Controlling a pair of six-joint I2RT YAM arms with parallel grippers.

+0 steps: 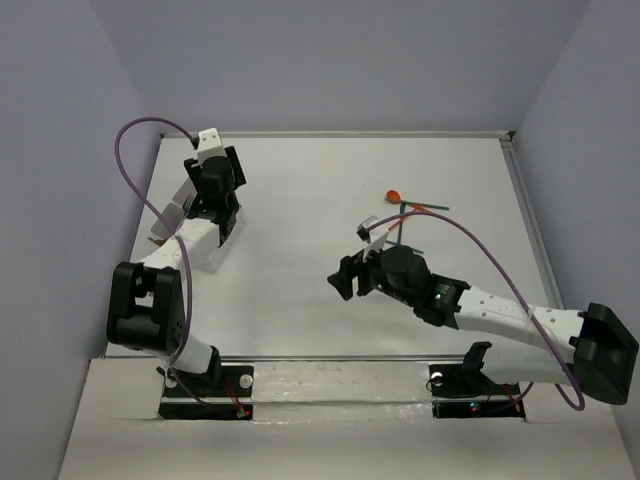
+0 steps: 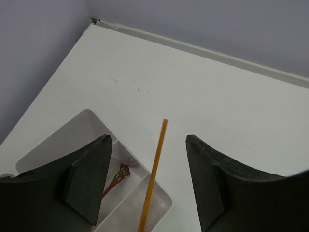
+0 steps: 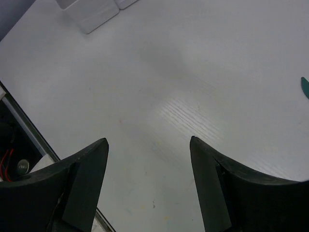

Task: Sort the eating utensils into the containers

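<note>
Both grippers' jaws stand apart: left gripper (image 2: 147,139) over the tray (image 2: 63,140), orange stick (image 2: 153,179) loose across its rim. Other utensils (image 1: 392,196) (light, stiff, slippery, I'd guess) lie near my right gripper (image 3: 148,140); I'd pinch mid-handle.

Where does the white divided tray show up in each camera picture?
Top external: tray left of centre, partly hidden under the arm.
Left wrist: tray at bottom left.
Right wrist: tray in the top left corner.
Shared landmark: the white table.
</note>
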